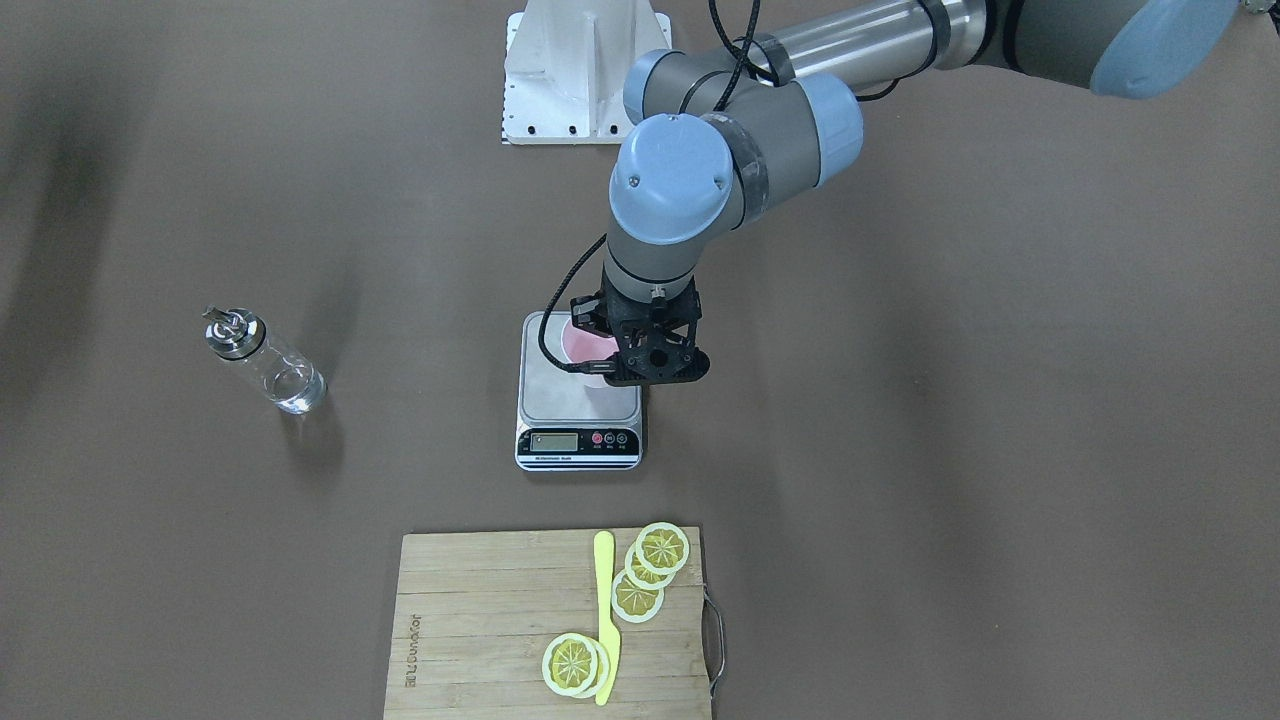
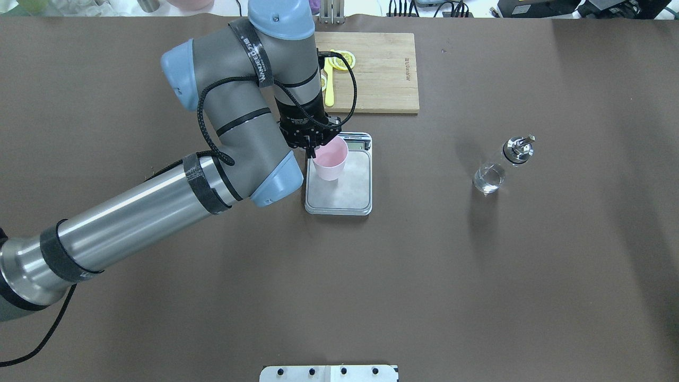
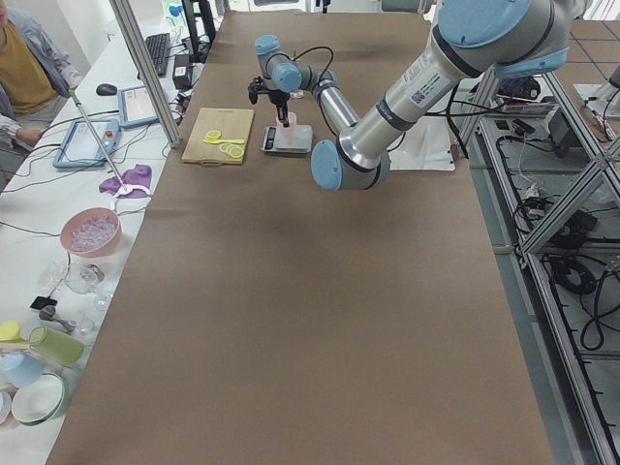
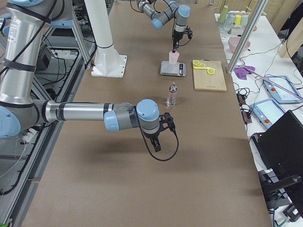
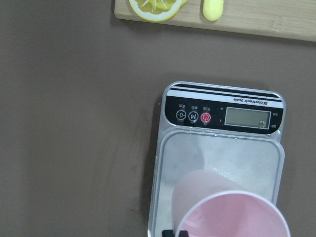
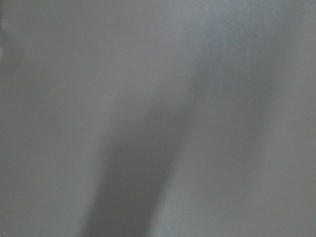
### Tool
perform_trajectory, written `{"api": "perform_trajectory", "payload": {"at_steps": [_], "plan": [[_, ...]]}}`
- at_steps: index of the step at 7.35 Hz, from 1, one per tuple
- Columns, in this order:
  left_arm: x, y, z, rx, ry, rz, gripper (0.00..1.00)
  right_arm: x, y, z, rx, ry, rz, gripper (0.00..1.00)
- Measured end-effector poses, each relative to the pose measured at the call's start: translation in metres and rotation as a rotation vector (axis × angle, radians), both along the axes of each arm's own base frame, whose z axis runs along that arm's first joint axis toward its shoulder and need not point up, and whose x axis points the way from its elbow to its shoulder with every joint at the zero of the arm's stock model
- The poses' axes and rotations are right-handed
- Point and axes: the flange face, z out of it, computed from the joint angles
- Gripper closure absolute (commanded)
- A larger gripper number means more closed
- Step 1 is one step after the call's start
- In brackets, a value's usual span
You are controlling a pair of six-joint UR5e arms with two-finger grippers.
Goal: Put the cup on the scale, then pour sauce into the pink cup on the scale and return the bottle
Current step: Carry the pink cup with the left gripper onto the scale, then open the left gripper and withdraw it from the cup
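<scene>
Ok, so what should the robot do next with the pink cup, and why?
Probably lower it onto the scale, then open the left gripper and lift straight up. The cup looks upright and held just above the scale, with the fingers pinching its rim. Letting go once it is down would leave it standing free, ready for the pour. The bottle stands apart, untouched, so that seems to come afterwards.

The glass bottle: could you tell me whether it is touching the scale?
Apart. The overhead exterior view shows the glass bottle well off to one side of the scale, with a wide stretch of bare brown table between them.
</scene>
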Motion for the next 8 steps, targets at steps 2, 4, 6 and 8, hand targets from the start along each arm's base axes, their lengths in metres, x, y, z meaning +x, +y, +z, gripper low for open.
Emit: {"api": "perform_trajectory", "payload": {"at_steps": [2,4,6,8], "plan": [[0.0081,0.0026,0.0013,0.001,0.008,0.001,1.00,0.0000,0.0000,0.0002,0.000,0.000,0.000,0.00],[0.0114,0.0016,0.0028,0.006,0.011,-0.003,0.31,0.0000,0.0000,0.0005,0.000,0.000,-0.001,0.00],[0.0125,-0.0002,0.0041,0.016,0.010,-0.012,0.03,0.0000,0.0001,0.0006,0.000,0.000,-0.001,0.00],[0.0052,0.0000,-0.0003,0.030,0.040,-0.025,0.03,0.0000,0.0000,0.0003,0.001,0.000,-0.002,0.00]]}}
